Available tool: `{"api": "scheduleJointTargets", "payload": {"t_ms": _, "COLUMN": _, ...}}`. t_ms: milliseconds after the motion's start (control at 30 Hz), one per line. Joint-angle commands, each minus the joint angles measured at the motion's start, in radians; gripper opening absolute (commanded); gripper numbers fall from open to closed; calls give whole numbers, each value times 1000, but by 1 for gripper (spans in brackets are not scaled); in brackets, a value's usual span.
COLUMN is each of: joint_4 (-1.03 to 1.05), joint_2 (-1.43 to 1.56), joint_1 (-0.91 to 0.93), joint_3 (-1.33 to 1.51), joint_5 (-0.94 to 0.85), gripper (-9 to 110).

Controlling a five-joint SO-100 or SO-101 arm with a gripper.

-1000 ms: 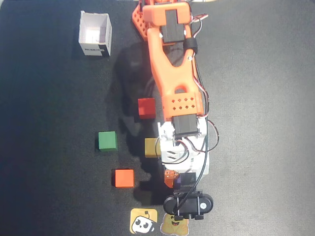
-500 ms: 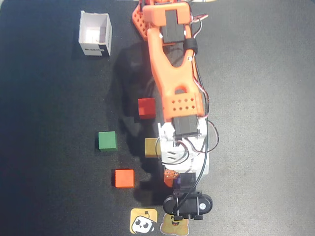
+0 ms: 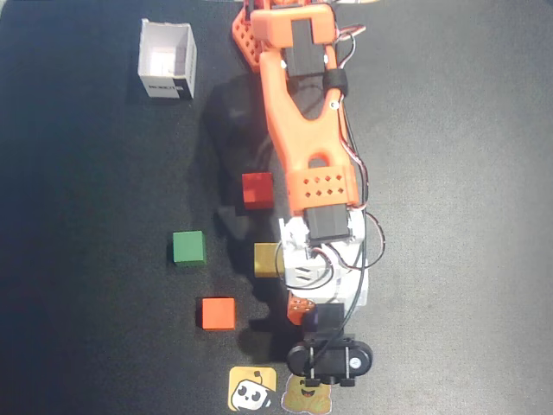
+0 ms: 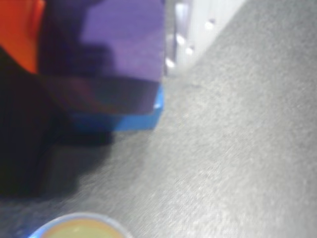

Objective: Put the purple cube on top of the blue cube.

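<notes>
Purple cube [image 4: 119,44] fills the upper left of the wrist view, dark and matte, its top face a lighter violet and its near face in shadow. It sits above the blue cube [image 4: 133,119], of which only a bright strip shows under its lower edge; whether the two touch is too blurred to tell. An orange gripper finger [image 4: 17,32] lies against the purple cube's left side and a pale finger [image 4: 185,29] stands just beside its right side, so the gripper looks closed on the cube.

In the overhead view the purple cube [image 3: 326,316] shows only as a small dark patch under the wrist, beside the orange finger tip [image 3: 300,308], and the blue cube is hidden by the arm [image 3: 307,138].

The surface is a dark, finely textured mat [image 3: 458,216] that reads grey in the wrist view. On it lie a red cube [image 3: 257,189], a green cube [image 3: 188,247], a yellow cube [image 3: 265,258] partly under the arm, and an orange cube [image 3: 218,313], all apart from one another. A white open box [image 3: 167,59] stands near the top left, and two stickers [image 3: 252,388] lie at the bottom edge.
</notes>
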Motion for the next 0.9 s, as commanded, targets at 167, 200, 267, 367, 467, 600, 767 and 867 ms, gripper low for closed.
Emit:
{"api": "scheduleJointTargets", "payload": {"t_ms": 167, "joint_4": -17, "joint_2": 78, "joint_1": -9, "joint_3": 18, "joint_5": 17, "gripper": 18}}
{"api": "scheduleJointTargets", "payload": {"t_ms": 200, "joint_4": -18, "joint_2": 86, "joint_1": -9, "joint_3": 23, "joint_5": 17, "gripper": 18}}
{"api": "scheduleJointTargets", "payload": {"t_ms": 267, "joint_4": -20, "joint_2": 98, "joint_1": -9, "joint_3": 34, "joint_5": 17, "gripper": 18}}
{"api": "scheduleJointTargets", "payload": {"t_ms": 367, "joint_4": -20, "joint_2": 121, "joint_1": -9, "joint_3": 44, "joint_5": 17, "gripper": 18}}
{"api": "scheduleJointTargets", "payload": {"t_ms": 467, "joint_4": -20, "joint_2": 152, "joint_1": -9, "joint_3": 60, "joint_5": 17, "gripper": 18}}
{"api": "scheduleJointTargets", "payload": {"t_ms": 600, "joint_4": -25, "joint_2": 204, "joint_1": -9, "joint_3": 95, "joint_5": 17, "gripper": 18}}
{"api": "scheduleJointTargets", "payload": {"t_ms": 767, "joint_4": -54, "joint_2": 307, "joint_1": -11, "joint_3": 195, "joint_5": 17, "gripper": 18}}
{"api": "scheduleJointTargets", "payload": {"t_ms": 867, "joint_4": -72, "joint_2": 390, "joint_1": -14, "joint_3": 265, "joint_5": 15, "gripper": 18}}
